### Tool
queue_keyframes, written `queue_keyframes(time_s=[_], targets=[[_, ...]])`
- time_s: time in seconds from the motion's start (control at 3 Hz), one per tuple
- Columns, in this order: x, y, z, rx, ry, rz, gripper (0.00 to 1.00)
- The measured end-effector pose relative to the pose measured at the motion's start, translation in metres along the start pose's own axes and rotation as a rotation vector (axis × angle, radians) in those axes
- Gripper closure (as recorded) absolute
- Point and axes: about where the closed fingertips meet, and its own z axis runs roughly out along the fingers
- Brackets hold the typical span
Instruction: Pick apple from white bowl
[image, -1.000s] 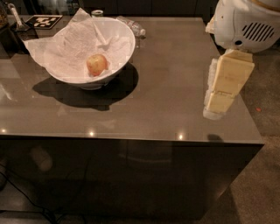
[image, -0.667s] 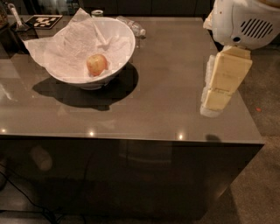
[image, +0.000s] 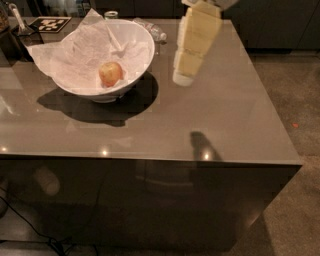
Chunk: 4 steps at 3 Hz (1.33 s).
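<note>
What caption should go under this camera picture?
An apple sits in the white bowl; the gripper hangs above the table beside it.

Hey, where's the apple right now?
In the camera view, the small yellow-red apple lies on crinkled white paper inside the large white bowl, upper left on the grey table; the cream gripper hangs to the bowl's right, apart.

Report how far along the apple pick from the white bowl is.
Done: nothing lifted yet. The small yellow-red apple lies on the crinkled white paper inside the large glossy white bowl. In hand: nothing; the cream-coloured gripper hangs above the glossy brown table, right of the bowl and apart from it. Left: reach over the bowl, descend, grasp the apple and lift it out.
</note>
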Motion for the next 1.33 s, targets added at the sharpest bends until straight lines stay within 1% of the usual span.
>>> queue_keyframes(time_s=[0.33, 0.67, 1.0, 1.33], targets=[[-0.029, -0.010, -0.015, 0.047, -0.067, -0.034, 0.00], [-0.034, -0.014, -0.018, 0.072, -0.085, -0.034, 0.00], [-0.054, -0.033, -0.005, 0.055, -0.109, -0.022, 0.00], [-0.087, -0.089, 0.046, 0.037, -0.074, 0.032, 0.00]])
